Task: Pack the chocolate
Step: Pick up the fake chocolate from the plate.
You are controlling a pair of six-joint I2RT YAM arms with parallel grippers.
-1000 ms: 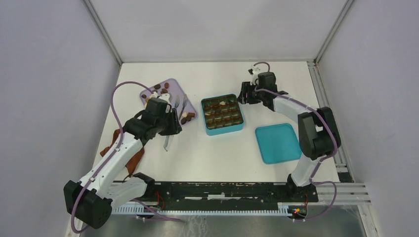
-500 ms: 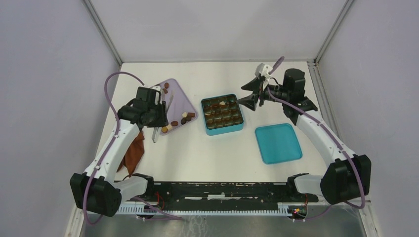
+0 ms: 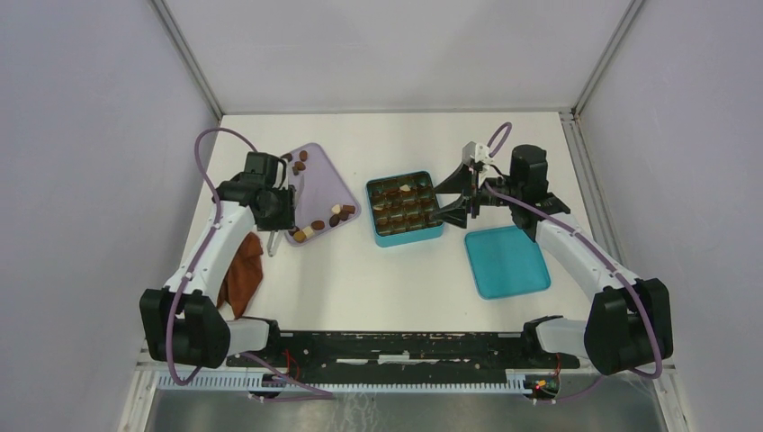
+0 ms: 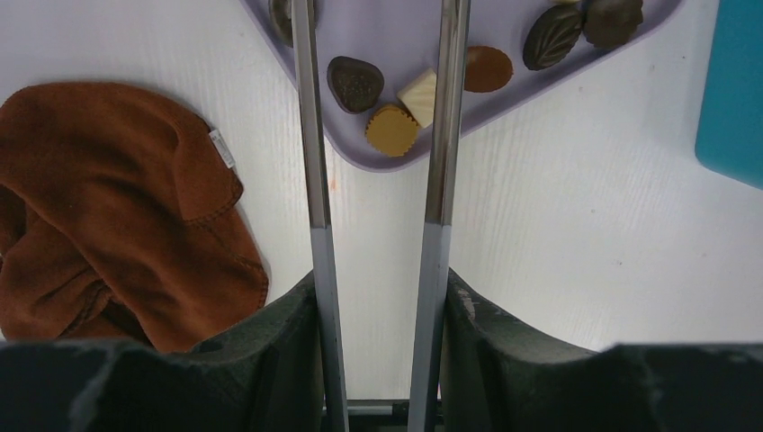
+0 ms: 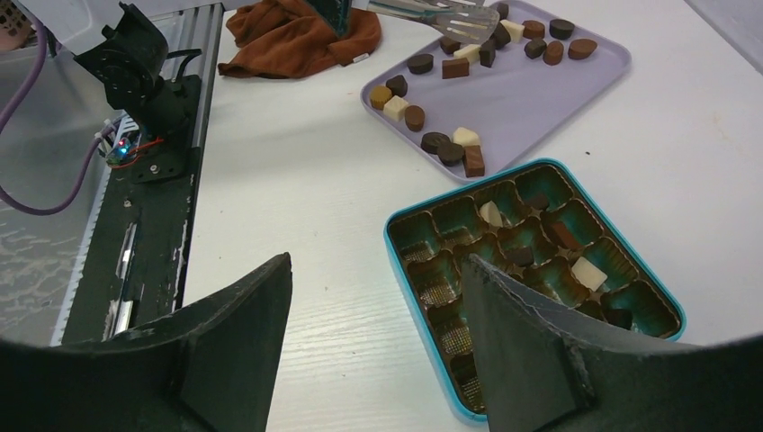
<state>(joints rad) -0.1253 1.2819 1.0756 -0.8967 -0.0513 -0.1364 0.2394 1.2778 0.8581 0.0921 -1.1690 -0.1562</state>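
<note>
- The left hand [image 4: 382, 297] is clenched on the tongs [image 4: 436, 180], whose arms straddle chocolate [image 4: 393, 129] at the tray [image 4: 378, 36] corner, top centre of its wrist view. We judge an off-centre squeeze could flick a piece over the low rim onto the desk [image 4: 576, 234] or the cloth [image 4: 117, 198].
- The right hand [image 5: 378, 270] is released and empty, raised well above the box's height, too high to nudge it.
- The tong tips are cut off, so we cannot tell whether they carry a piece. The right hand's fingers hide the box's lower cells.

Chocolate [image 3: 335, 218] on tray [image 3: 319, 184], left of box [image 3: 410, 237]
</note>
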